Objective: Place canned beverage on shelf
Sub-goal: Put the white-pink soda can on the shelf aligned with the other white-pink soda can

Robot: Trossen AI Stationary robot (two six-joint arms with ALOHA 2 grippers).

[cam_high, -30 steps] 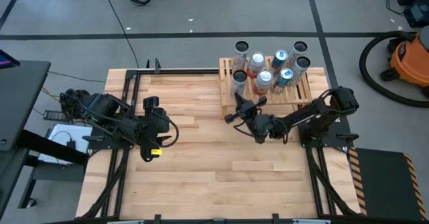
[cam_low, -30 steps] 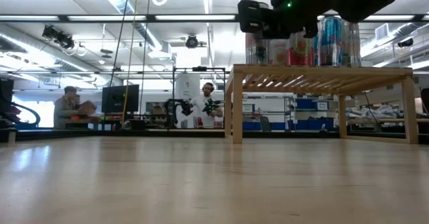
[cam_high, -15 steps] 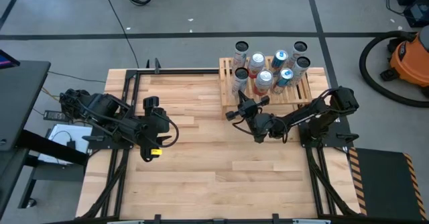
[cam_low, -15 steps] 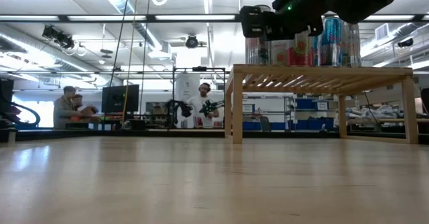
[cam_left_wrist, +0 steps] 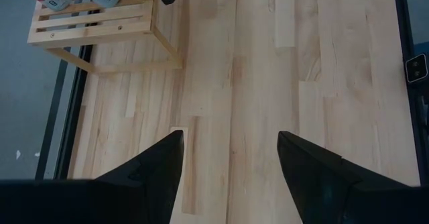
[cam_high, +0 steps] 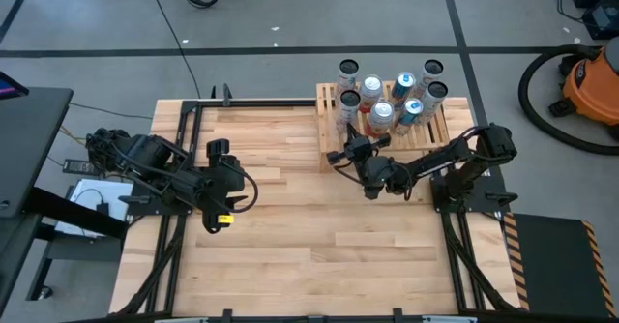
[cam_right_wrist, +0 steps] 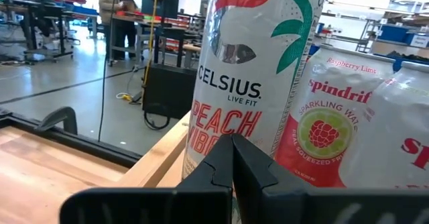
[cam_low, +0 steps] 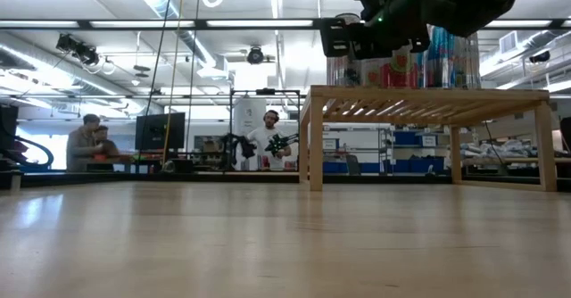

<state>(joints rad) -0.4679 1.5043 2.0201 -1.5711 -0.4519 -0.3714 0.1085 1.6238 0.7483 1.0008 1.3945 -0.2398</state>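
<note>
Upright, Celsius can (cam_right_wrist: 251,76) on shelf (cam_high: 327,130); clenched empty right gripper (cam_right_wrist: 232,158) just before it

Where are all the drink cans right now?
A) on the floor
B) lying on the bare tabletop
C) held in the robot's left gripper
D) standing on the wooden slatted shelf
D: the cans stand upright together on the wooden slatted shelf, with none elsewhere on the table.

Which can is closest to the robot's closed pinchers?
The white Celsius peach can, right before the right tool. The Spindrift raspberry can stands beside it, farther off.
</note>
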